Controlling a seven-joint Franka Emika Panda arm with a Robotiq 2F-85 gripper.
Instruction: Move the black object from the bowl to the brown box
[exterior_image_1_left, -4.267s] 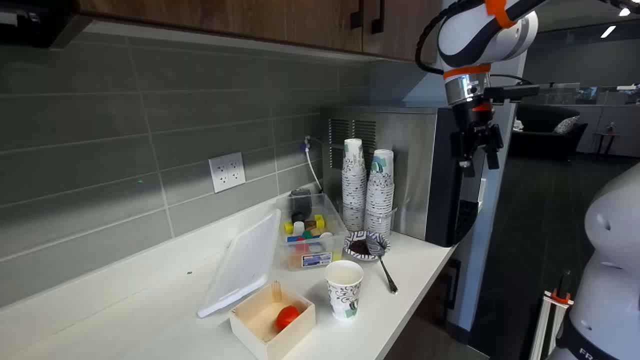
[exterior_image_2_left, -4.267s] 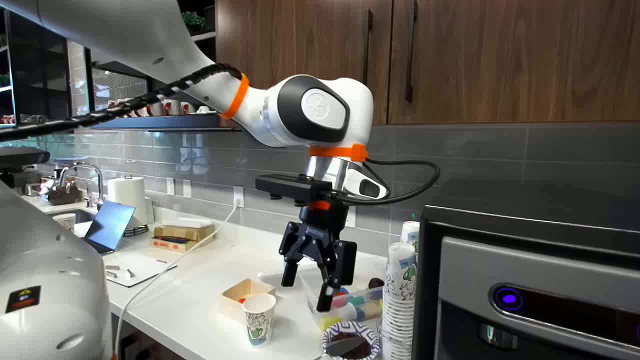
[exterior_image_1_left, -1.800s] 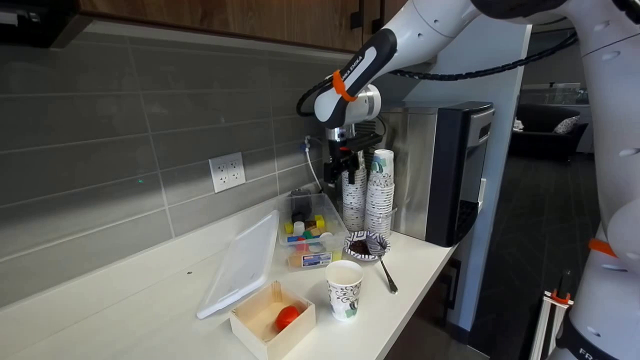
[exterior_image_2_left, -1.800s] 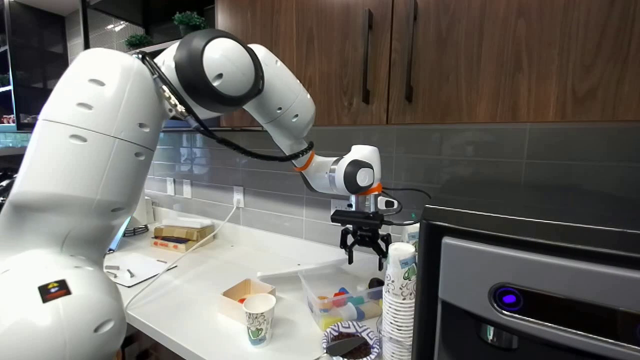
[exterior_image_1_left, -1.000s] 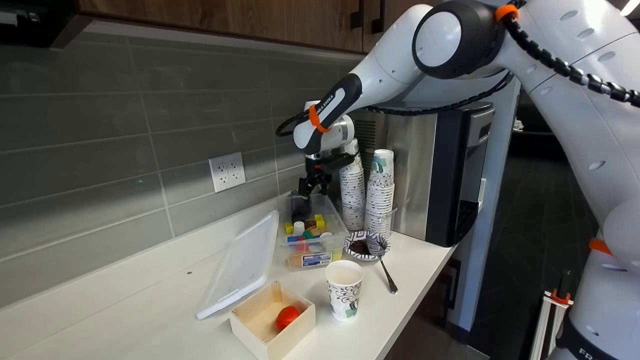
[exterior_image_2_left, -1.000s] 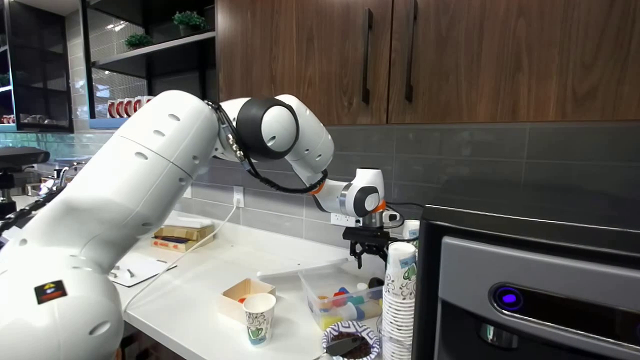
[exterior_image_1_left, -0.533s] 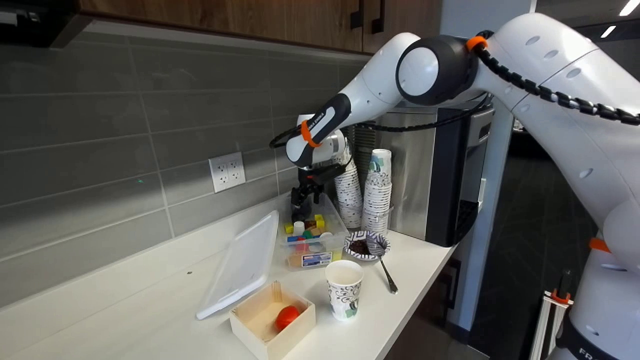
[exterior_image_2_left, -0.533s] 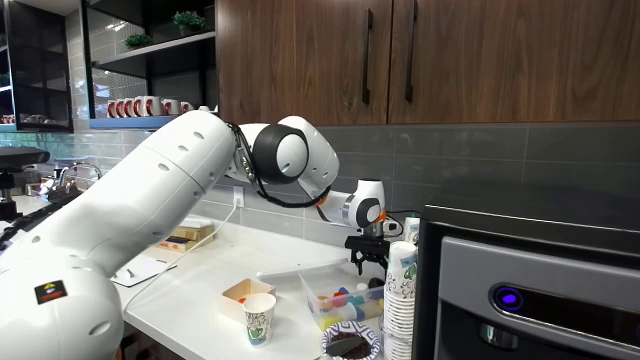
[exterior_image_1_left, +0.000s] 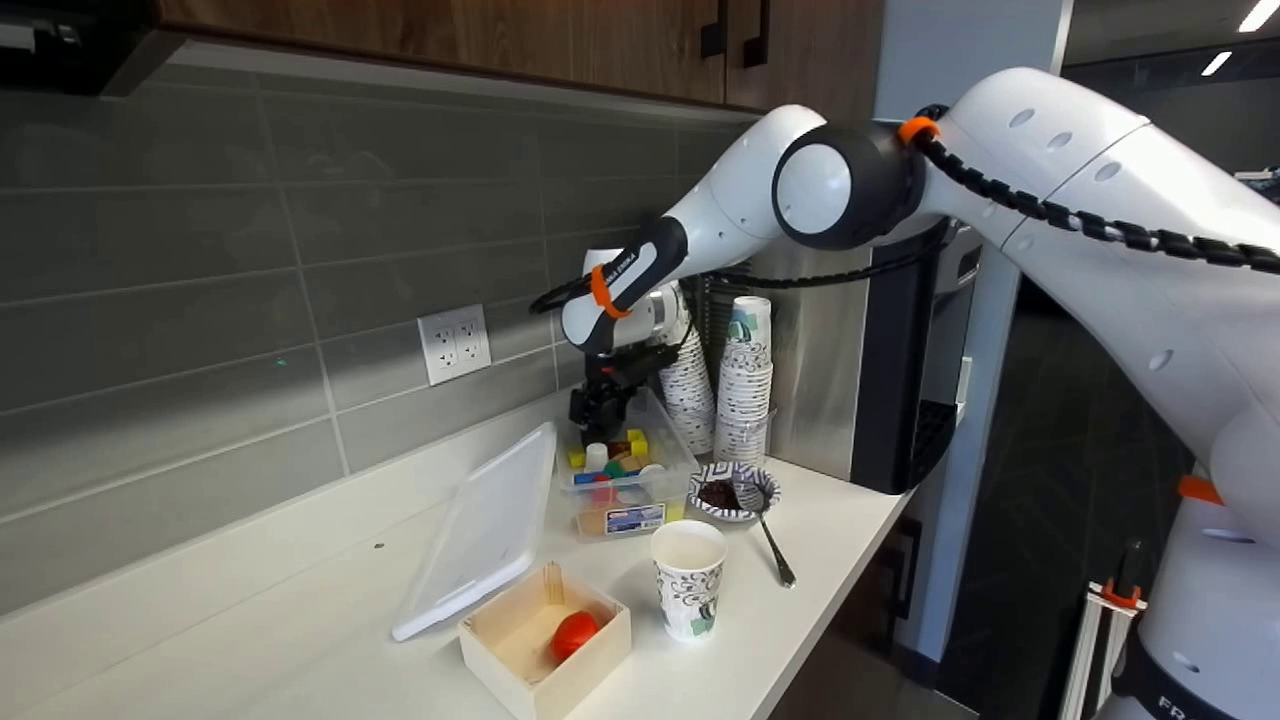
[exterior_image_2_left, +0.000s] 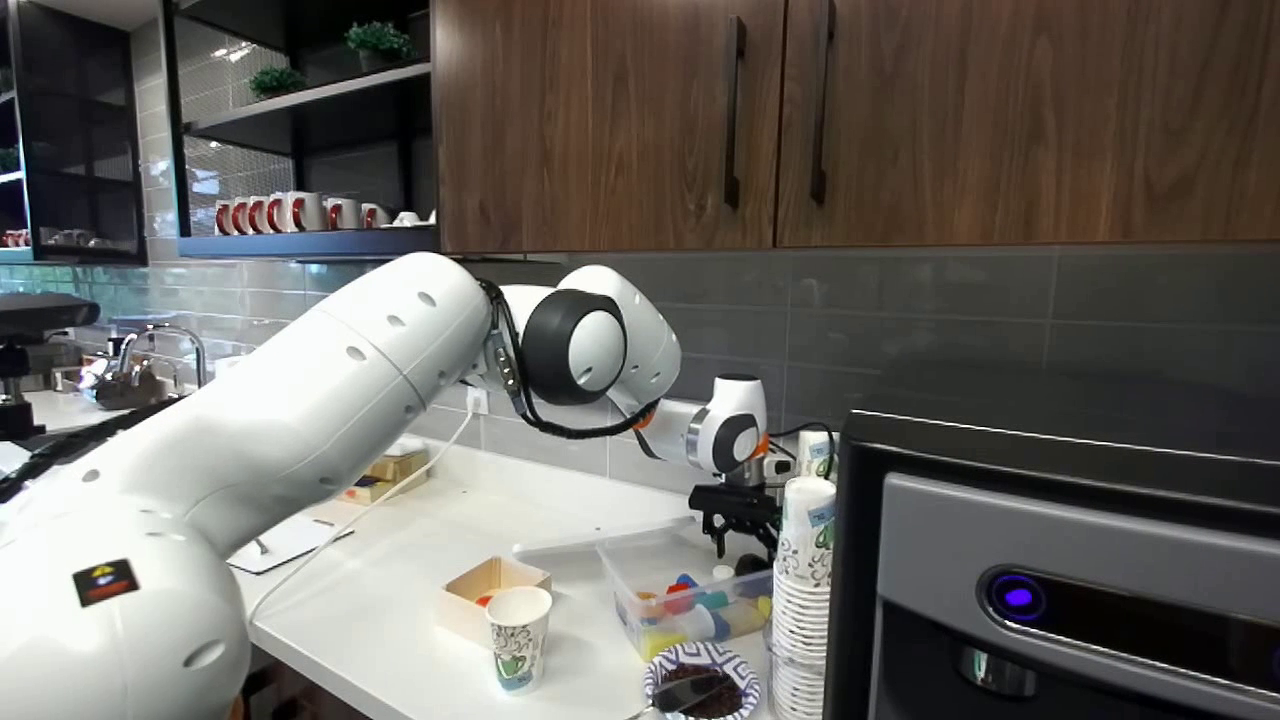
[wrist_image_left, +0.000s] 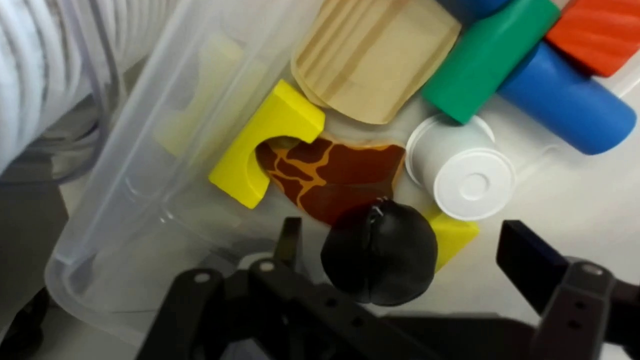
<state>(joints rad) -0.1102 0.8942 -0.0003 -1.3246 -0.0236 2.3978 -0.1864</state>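
Note:
The black object (wrist_image_left: 378, 252) is round with a stitched top, and lies among toys in a clear plastic bin (wrist_image_left: 165, 100). It shows in an exterior view (exterior_image_2_left: 752, 564). My gripper (wrist_image_left: 401, 230) is open, pointing down in the bin's back part; gaps show between the black object and both fingers, the left one nearer. The gripper also shows in both exterior views (exterior_image_1_left: 600, 425) (exterior_image_2_left: 745, 540). The brown box (exterior_image_1_left: 580, 680), small, tan and open, holds a red item (exterior_image_1_left: 574, 636). A patterned bowl (exterior_image_1_left: 703, 500) holds dark stuff and a spoon (exterior_image_1_left: 775, 550).
Cup stacks (exterior_image_1_left: 742, 400) (exterior_image_2_left: 800, 620) stand close beside the bin and arm; the far one leans. A steel machine (exterior_image_1_left: 820, 370) is behind them. A white lid (exterior_image_1_left: 485, 530) leans by the bin. A paper cup (exterior_image_1_left: 690, 590) stands beside the brown box.
My gripper has swung from above the machine's front to over the bin and come down around the black object, staying open. The cup stacks have shifted, and the far one now leans.

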